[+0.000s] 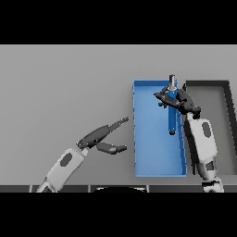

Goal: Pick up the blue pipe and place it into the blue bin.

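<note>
Nearest, left robot hand point(104, 137) idles open on the table point(65, 88). Right robot hand point(178, 102) grips blue pipe point(172, 113) over blue bin point(152, 143); pretty much just letting go left.

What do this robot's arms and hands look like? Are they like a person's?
Somewhat. Each arm is a chunky white and light grey shell with a dark oval patch on the forearm. The left hand and right hand are dark grey to black, with slim fingers and a thumb. No cables or markings show.
</note>
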`<state>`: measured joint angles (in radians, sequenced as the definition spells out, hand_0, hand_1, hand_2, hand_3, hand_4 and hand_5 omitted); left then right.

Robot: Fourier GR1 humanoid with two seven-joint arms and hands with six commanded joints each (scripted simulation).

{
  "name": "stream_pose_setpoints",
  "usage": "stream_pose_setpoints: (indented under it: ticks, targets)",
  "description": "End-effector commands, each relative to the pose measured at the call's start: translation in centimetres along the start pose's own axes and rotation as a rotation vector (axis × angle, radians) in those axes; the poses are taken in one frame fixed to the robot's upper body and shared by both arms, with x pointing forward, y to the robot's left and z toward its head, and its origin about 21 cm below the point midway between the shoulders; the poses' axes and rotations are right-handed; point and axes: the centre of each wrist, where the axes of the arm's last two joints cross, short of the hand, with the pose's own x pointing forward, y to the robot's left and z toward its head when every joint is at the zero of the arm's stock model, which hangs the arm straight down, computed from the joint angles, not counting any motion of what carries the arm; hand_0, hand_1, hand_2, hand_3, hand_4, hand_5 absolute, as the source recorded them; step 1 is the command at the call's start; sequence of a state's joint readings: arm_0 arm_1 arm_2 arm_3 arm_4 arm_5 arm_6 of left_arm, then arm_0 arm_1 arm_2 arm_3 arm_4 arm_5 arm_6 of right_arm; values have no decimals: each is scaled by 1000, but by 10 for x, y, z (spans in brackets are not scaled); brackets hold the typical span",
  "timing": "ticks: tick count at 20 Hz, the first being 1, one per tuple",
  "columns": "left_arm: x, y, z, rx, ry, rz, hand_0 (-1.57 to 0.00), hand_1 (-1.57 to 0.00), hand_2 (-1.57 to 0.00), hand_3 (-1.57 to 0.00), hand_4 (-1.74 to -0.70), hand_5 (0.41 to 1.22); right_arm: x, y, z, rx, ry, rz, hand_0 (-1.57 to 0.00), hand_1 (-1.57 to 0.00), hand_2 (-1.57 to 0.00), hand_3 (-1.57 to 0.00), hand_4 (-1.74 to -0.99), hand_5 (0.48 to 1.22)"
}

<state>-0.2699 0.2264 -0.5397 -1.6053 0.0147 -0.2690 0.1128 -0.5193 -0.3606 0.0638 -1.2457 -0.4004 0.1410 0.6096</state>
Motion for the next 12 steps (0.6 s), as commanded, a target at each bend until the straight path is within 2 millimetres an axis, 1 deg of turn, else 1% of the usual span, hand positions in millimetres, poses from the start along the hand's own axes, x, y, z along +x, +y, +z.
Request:
stream_pose_setpoints:
  ticks: [1,2,3,4,5,6,7,8,9,11,12]
  targets:
    - [-1,1,1,-1,2,1,1,1,1,1,-826,474,-8,0,-2,-21,45,7,-1571,-1571,-1571,-869,-1617,1194]
    - [-1,1,-1,-7,-2,6,1,1,1,1,-827,474,-12,1,-5,-39,87,-4,-1571,-1571,-1571,-1009,-1583,1199]
    - [-1,3,-1,-6,1,2,1,1,1,1,-829,474,-19,0,-8,-43,142,-39,-1465,-1382,-1333,-807,-1534,1190]
    - [-2,2,0,-7,-1,6,1,1,1,1,-830,476,-25,-2,-9,-34,189,-57,-1172,-1106,-1066,-646,-1477,1178]
    - [-3,-1,-1,-11,4,13,1,1,1,1,-829,476,-26,1,-10,-16,227,-72,-937,-884,-853,-516,-1404,1159]
    - [-3,-3,0,-15,-1,10,1,1,1,1,-828,476,-25,4,-13,-17,263,-82,-749,-707,-682,-413,-1344,1172]
    - [-2,-4,0,-15,-3,11,1,1,1,1,-828,476,-20,5,-12,-13,275,-77,-599,-566,-545,-330,-1302,1182]
    - [-1,-3,2,-10,-7,8,1,1,1,1,-826,477,-13,6,-8,20,266,-29,-479,-452,-436,-264,-1264,1139]
    - [-1,-5,2,-11,-14,7,1,1,1,1,-827,477,-12,7,-4,49,238,31,-383,-362,-349,-211,-1234,1091]
    - [-1,-4,2,-8,-7,10,1,1,1,1,-829,477,-6,12,3,62,228,164,-246,-231,-223,-135,-1204,1002]
    - [-1,-4,2,-5,-3,10,1,1,1,1,-830,475,-8,15,3,67,250,186,-196,-185,-178,-107,-1199,967]
